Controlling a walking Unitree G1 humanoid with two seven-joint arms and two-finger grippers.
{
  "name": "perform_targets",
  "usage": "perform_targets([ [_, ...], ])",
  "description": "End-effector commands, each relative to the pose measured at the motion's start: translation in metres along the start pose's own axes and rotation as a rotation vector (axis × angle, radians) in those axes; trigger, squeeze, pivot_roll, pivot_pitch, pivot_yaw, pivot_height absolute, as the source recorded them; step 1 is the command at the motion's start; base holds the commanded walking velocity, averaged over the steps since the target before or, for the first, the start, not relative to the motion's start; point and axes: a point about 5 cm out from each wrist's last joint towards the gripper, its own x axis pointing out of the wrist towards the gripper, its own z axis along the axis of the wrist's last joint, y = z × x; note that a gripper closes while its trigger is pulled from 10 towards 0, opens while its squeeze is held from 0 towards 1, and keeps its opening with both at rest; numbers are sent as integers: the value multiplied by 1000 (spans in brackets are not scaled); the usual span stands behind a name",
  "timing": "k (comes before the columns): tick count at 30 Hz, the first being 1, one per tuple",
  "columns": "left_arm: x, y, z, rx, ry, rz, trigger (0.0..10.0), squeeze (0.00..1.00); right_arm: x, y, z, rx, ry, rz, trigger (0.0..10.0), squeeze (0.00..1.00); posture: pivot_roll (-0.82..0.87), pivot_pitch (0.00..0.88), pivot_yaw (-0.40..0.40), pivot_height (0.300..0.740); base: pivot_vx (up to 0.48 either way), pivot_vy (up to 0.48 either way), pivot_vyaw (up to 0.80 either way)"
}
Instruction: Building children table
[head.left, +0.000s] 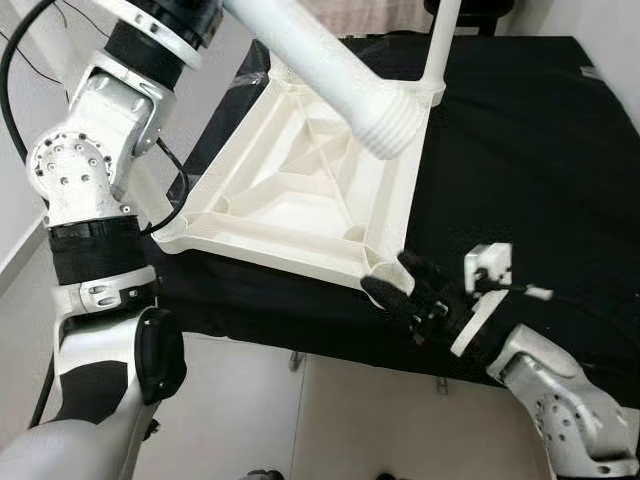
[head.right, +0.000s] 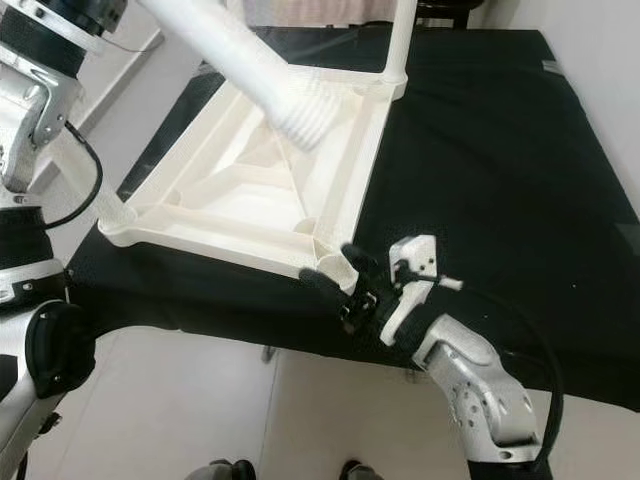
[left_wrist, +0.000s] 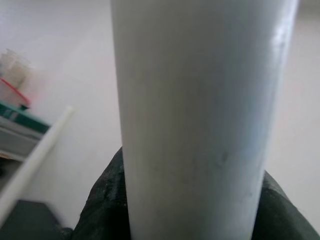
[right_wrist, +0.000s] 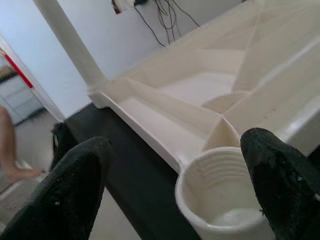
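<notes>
While the upturned tabletop (head.left: 300, 190) lies on the dark cloth (head.left: 520, 150) with its ribbed underside facing up, the job in hand looks to be fitting a loose leg (head.left: 330, 70) into a corner socket; one leg (head.left: 440, 40) already stands upright at the far corner, toward one o'clock of the top.

The left gripper (left_wrist: 190, 210) is closed around the loose leg, its dark fingers wrapped on either side of the smooth white tube; the leg slants down from eleven o'clock, its ridged end hanging over the middle of the top and touching nothing that I can make out. The right gripper (right_wrist: 170, 190) sits at the near corner, at five o'clock of the top; its fingers (right_wrist: 75, 190) are spread wide on either side of the empty round socket (right_wrist: 220, 190), and whether they press it I cannot tell.

To do this well, I judge the leg should be brought upright before it comes down; its ridged end should be centred over the chosen socket, then pushed or turned straight in; the right gripper would best brace the corner so the top does not slide on the cloth.

The top is cream plastic, roughly square, with a raised rim, diagonal stiffening ribs and a ridged cup at each corner.
</notes>
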Motion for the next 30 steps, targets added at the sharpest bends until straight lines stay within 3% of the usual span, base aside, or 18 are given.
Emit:
perform_targets([
  [1,0,-4,2,40,12,-25,0,0,1,1,1,-16,-4,6,10000,1000,-68,173,59,740,0,0,0],
  [4,-6,-3,-41,393,325,-84,0,0,0,-6,44,-114,-103,60,10000,1000,-66,173,58,740,0,0,0],
  [5,-12,-2,-57,451,417,-127,0,0,-1,-3,59,-158,-124,127,10000,1000,-64,174,59,740,0,0,0],
  [6,-16,-2,-67,474,469,-157,0,0,-1,0,68,-185,-134,173,10000,1000,-64,174,59,740,0,0,0],
  [10,-22,-3,-77,470,514,-196,0,0,-1,6,71,-200,-112,240,10000,1000,-66,174,58,740,0,0,0],
  [11,-29,-4,-88,455,564,-241,0,0,-1,15,68,-236,-33,335,10000,1000,-73,178,63,740,0,0,0],
  [12,-41,-9,-106,440,642,-343,0,0,4,29,59,-275,115,483,10000,1000,-79,178,65,740,0,0,0],
  [16,-42,-11,-110,430,652,-373,0,0,9,34,56,-273,148,523,10000,1000,-78,183,68,740,0,0,0],
  [17,-41,-15,-112,407,642,-405,0,0,20,41,48,-265,168,549,10000,0,-79,183,68,740,0,0,0],
  [21,-39,-18,-113,390,632,-423,0,0,29,47,44,-261,178,564,10000,0,-77,184,68,740,0,0,0],
  [23,-39,-27,-116,371,644,-499,0,0,60,59,34,-210,165,522,10000,0,-65,177,71,740,0,0,0],
  [30,-37,-33,-119,377,640,-563,0,0,91,67,28,-136,151,417,10000,0,-64,174,67,740,0,0,0],
])
